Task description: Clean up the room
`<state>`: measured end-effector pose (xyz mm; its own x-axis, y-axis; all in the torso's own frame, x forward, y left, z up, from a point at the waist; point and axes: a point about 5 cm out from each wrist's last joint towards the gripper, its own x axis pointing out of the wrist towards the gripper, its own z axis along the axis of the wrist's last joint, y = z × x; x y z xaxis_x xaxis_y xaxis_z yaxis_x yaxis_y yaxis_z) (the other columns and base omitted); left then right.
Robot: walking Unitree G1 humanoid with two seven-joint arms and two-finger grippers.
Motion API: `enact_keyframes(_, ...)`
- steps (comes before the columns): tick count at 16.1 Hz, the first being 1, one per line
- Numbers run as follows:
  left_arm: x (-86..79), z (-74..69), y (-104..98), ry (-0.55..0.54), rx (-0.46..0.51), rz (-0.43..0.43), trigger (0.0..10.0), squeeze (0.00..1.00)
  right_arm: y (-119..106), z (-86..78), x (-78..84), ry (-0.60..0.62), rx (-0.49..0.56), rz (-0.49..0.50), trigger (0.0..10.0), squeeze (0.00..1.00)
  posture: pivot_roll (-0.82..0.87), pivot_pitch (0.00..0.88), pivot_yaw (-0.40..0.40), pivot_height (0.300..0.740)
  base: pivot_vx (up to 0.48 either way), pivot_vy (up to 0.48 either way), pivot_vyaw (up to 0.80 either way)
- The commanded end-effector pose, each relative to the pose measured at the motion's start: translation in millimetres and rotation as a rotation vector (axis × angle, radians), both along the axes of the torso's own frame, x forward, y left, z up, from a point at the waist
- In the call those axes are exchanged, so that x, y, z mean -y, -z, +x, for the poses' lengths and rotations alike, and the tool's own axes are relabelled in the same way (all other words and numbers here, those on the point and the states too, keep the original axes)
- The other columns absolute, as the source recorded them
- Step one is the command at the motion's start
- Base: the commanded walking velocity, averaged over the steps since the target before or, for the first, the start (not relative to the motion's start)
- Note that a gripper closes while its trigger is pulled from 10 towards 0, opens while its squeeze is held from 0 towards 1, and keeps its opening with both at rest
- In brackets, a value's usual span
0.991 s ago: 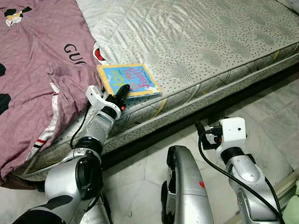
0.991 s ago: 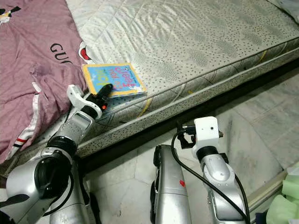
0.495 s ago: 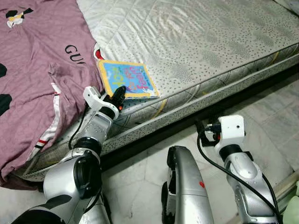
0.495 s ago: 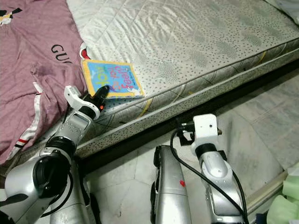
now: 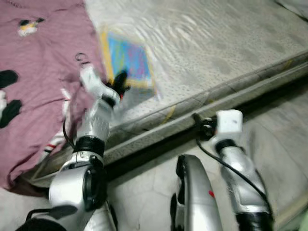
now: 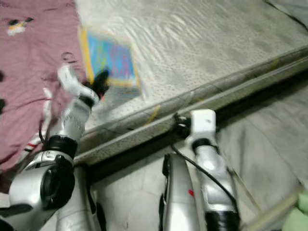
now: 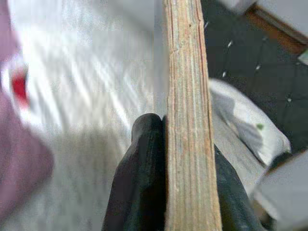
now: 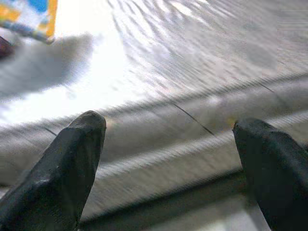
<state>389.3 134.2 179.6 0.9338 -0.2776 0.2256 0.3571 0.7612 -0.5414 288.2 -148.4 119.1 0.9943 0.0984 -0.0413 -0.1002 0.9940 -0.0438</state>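
Observation:
A thin children's book with a blue cover and yellow border is held at its near edge by my left gripper, raised and tilted above the mattress. In the left wrist view the book's worn page edge runs between the two black fingers, which are shut on it. My right gripper is open with nothing between its fingers, level with the mattress side by the floor; its white wrist shows in the head view. All views are blurred.
A purple printed blanket lies spread over the left part of the mattress, beside the book. A dark gap runs under the bed edge. Pale tiled floor lies to the right, and a green thing sits at the lower right corner.
The left gripper has lifted the book off the mattress and swung it up and away. The right arm has risen slightly toward the bed. The camera has moved and the picture has blurred.

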Motion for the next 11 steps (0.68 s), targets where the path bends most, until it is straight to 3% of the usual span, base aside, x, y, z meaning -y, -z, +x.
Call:
enact_keyframes(1,-4.9,-7.2,-5,-0.03,0.052,0.066,0.0,0.0,6,3.6,-4.5,0.007,-0.02,0.02,10.0,0.0,-0.03,0.022,0.018,0.505,0.0,0.0,0.0)
enact_keyframes(3,-5.3,-27.5,-3,-0.038,0.093,0.164,0.0,0.0,7,12.0,-19.9,-0.035,-0.012,0.084,10.0,0.0,0.01,0.0,0.032,0.505,0.0,0.0,0.0)
enact_keyframes(4,-5.6,-47.6,8,-0.044,0.076,0.211,0.0,0.0,3,18.8,-29.8,-0.062,0.014,0.148,10.0,0.0,0.04,0.0,0.047,0.505,0.0,0.0,0.0)
enact_keyframes(6,-5.6,-70.3,35,-0.029,0.042,0.328,0.0,0.0,-2,25.6,-35.1,-0.068,0.054,0.177,10.0,0.0,0.06,0.0,0.058,0.505,0.0,0.0,0.0)
enact_keyframes(8,-5.4,-85.5,60,-0.018,-0.046,0.329,0.0,0.0,-2,29.8,-37.3,-0.054,0.06,0.197,10.0,0.0,0.06,0.0,0.062,0.519,0.0,0.0,0.0)
enact_keyframes(11,3.7,-98.4,69,-0.001,-0.08,0.384,0.0,0.0,-3,32.8,-37.7,-0.061,0.075,0.213,10.0,0.0,0.05,0.0,0.065,0.554,0.0,0.0,0.0)
